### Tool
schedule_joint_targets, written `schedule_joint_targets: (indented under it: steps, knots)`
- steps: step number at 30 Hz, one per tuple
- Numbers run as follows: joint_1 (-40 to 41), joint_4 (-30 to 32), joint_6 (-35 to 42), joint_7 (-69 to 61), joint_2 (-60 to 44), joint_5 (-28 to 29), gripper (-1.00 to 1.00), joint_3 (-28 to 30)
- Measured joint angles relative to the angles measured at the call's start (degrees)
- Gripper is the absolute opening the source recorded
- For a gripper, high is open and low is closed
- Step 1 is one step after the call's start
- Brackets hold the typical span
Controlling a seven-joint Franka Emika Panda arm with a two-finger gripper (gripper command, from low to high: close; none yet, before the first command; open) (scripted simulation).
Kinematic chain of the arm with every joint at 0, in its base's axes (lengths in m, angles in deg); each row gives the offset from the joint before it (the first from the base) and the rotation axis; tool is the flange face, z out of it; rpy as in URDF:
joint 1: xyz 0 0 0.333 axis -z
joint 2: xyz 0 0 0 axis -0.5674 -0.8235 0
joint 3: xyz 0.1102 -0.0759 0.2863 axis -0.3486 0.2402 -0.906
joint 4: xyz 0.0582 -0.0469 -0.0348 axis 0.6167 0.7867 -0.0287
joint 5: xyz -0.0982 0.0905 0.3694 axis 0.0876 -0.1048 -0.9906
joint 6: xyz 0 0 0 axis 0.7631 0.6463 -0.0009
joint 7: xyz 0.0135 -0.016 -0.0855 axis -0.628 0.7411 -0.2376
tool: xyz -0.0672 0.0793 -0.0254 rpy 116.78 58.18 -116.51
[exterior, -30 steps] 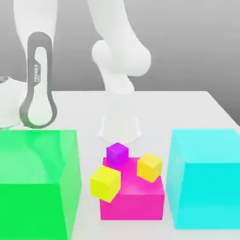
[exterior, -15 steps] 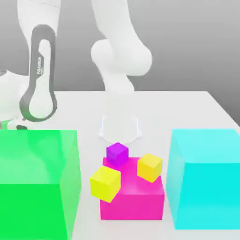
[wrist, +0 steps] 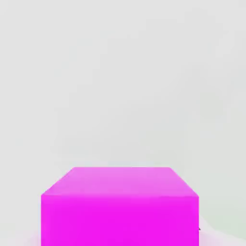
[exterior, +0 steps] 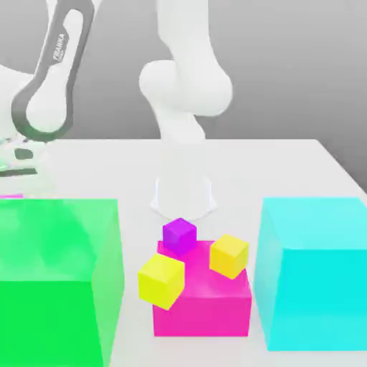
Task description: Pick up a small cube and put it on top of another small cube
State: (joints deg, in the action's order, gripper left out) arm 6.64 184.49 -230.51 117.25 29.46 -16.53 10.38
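Midway through the task, pick already made: purple cube [exterior: 179, 236] sits on the far-left corner of the big magenta block [exterior: 204, 304], mid-bench, with one yellow cube [exterior: 229, 255] just right of it and another yellow cube [exterior: 162, 280] at the block's near-left corner. Arm [exterior: 50, 86] well off at the exterior view's left, above and beyond the green block [exterior: 57, 279]. Jaws closed, pinching a small magenta cube. Cyan block [exterior: 312, 272] on the right. Next, probably: keep the jaws closed, swing over the purple cube, lower the held cube squarely on top.
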Motion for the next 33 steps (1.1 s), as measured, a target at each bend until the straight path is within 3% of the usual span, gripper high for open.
schedule_joint_targets:
  steps: [6,17,24,31,32,33]
  knots:
    - [-2.9,1.1,10.1,-13.3,11.9,3.8,-1.00,-1.3]
    - [-18.8,8.4,20.9,-34.1,31.7,7.0,-1.00,-10.4]
    - [-32.5,14.8,19.4,-41.7,35.7,3.6,-1.00,-16.6]
    - [-36.3,20.2,4.6,-43.0,25.9,1.0,-1.00,-18.7]
    - [-36.4,20.7,2.7,-43.0,24.5,1.0,1.00,-18.7]
    - [-36.4,20.7,2.7,-43.0,24.5,1.0,1.00,-18.7]
